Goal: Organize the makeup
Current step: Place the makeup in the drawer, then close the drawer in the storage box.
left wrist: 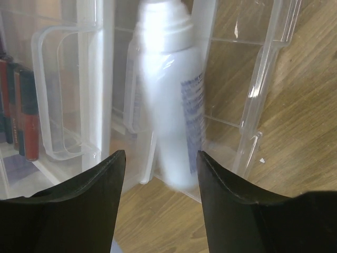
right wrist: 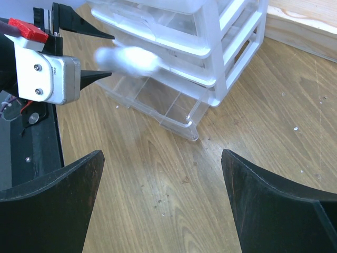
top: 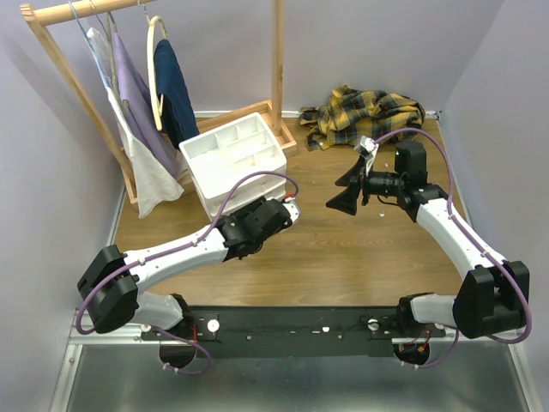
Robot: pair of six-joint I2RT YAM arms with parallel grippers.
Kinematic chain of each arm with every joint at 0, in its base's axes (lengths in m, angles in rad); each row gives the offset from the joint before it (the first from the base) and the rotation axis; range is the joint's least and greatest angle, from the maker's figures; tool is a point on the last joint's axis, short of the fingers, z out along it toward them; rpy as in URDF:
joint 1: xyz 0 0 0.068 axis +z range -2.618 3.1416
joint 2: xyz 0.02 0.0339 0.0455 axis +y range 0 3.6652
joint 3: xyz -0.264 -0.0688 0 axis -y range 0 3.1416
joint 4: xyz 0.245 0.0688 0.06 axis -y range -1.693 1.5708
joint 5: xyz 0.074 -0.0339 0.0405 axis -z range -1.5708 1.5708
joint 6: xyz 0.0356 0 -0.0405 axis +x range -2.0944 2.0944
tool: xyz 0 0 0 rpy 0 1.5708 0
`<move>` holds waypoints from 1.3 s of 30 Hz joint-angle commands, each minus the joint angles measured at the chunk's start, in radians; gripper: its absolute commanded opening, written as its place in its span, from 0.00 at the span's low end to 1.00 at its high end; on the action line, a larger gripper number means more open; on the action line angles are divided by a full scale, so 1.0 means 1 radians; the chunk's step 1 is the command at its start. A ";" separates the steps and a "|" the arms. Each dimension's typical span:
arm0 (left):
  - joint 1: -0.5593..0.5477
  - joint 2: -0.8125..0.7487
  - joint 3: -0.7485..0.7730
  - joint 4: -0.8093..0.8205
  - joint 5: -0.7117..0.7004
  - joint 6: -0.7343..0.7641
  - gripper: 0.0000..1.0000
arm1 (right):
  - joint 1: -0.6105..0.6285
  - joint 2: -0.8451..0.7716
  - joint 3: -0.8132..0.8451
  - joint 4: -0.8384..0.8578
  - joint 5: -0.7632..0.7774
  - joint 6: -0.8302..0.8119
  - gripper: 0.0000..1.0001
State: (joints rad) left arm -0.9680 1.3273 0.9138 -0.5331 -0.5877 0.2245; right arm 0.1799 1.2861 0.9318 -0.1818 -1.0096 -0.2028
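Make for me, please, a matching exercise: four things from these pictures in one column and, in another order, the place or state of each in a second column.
Column 1
1. white capped plastic bottle
2. yellow and black plaid cloth
3. thin dark-red sticks
4. right arm's black fingers

Column 2
A. spread wide, holding nothing
B. crumpled at the far right corner of the wooden table
C. blurred, at the pulled-out clear plastic drawer
D. side by side behind clear plastic

Pairs: 1-C, 2-B, 3-D, 4-A

bottle (right wrist: 129, 57) over open bottom drawer (right wrist: 158, 103)
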 commanded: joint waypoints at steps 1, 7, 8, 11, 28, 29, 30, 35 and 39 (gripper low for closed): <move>0.006 -0.007 0.010 0.036 -0.043 -0.008 0.65 | 0.003 -0.008 0.036 -0.024 0.011 -0.012 1.00; 0.008 -0.011 0.014 0.033 -0.044 -0.013 0.70 | 0.004 -0.007 0.036 -0.024 0.012 -0.015 1.00; 0.008 -0.013 0.017 0.032 -0.043 -0.014 0.70 | 0.004 -0.007 0.038 -0.024 0.012 -0.015 1.00; 0.009 -0.025 0.019 0.033 -0.043 -0.024 0.72 | 0.004 -0.005 0.036 -0.024 0.014 -0.017 1.00; 0.061 -0.215 -0.012 0.127 0.170 -0.089 0.99 | 0.004 -0.011 0.042 -0.039 0.043 -0.043 1.00; 0.067 -0.229 -0.016 0.130 0.189 -0.094 0.99 | 0.003 -0.013 0.042 -0.041 0.045 -0.044 1.00; 0.075 -0.235 -0.018 0.134 0.228 -0.097 0.99 | 0.003 -0.013 0.044 -0.039 0.048 -0.047 1.00; 0.126 -0.267 -0.030 0.157 0.340 -0.122 0.99 | 0.003 -0.019 0.045 -0.050 0.060 -0.061 1.00; 0.169 -0.281 -0.036 0.170 0.434 -0.148 0.99 | 0.004 -0.021 0.045 -0.053 0.068 -0.067 1.00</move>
State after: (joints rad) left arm -0.8398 1.0760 0.8936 -0.4065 -0.3096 0.1238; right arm 0.1799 1.2861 0.9318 -0.2131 -0.9714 -0.2447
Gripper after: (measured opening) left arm 0.985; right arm 0.996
